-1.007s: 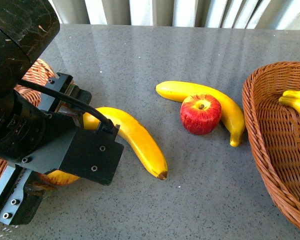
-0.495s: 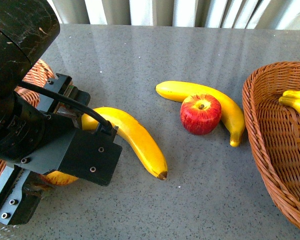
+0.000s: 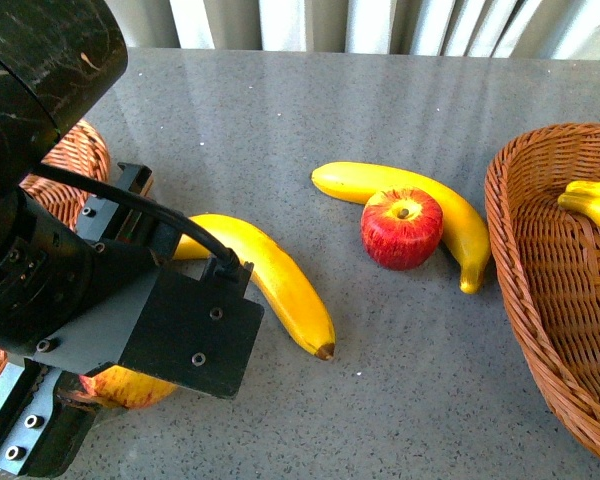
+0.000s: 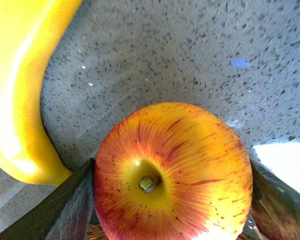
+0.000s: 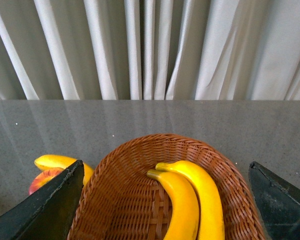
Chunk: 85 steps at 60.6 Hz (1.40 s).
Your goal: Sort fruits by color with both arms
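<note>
The grey speckled tabletop (image 3: pixel 280 110) is seen in the front view from above, facing forward and down toward the pale pleated curtains (image 3: pixel 280 22); the left wrist view is held very near, steeply down upon the red-yellow streaked glossy apple (image 4: pixel 172 172), also glimpsed at the front view's near left; the right wrist view is set farther back, facing across the brown woven wicker basket (image 5: pixel 125 200) toward the same curtains; that basket and its long yellow bananas (image 5: pixel 200 195) are shared with the front view.

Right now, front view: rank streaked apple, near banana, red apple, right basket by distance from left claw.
1. streaked apple: in the left claw.
2. near banana: beside it.
3. red apple: centre.
4. right basket: far right.
</note>
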Each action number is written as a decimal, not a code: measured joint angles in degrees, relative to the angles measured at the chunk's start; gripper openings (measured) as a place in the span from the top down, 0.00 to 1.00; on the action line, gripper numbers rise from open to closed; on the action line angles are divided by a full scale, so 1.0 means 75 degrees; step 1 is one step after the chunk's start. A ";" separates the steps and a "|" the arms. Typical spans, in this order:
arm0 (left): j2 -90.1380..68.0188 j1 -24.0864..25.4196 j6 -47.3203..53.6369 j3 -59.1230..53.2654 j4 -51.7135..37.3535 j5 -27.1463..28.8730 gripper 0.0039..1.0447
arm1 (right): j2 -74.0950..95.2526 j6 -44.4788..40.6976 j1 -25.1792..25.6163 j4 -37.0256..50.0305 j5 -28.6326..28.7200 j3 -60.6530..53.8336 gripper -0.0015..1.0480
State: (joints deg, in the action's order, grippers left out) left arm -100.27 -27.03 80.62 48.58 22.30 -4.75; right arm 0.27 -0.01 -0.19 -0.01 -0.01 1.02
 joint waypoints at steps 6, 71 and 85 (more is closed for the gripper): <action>0.0312 -0.0108 -0.0440 0.0137 0.0085 -0.0519 0.29 | 0.0000 0.0000 0.0000 0.0000 0.0000 0.0000 0.09; 0.1256 0.4124 -0.3159 0.0213 -0.1236 -0.1821 0.19 | 0.0000 0.0000 0.0000 0.0000 0.0000 0.0000 0.09; 0.1221 0.4293 -0.3162 0.0154 -0.1317 -0.1827 0.09 | 0.0000 0.0000 0.0000 0.0000 0.0000 0.0000 0.09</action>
State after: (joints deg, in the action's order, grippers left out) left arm -91.11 5.17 56.90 49.74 12.43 -18.46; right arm 0.27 -0.01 -0.19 -0.01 -0.01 1.02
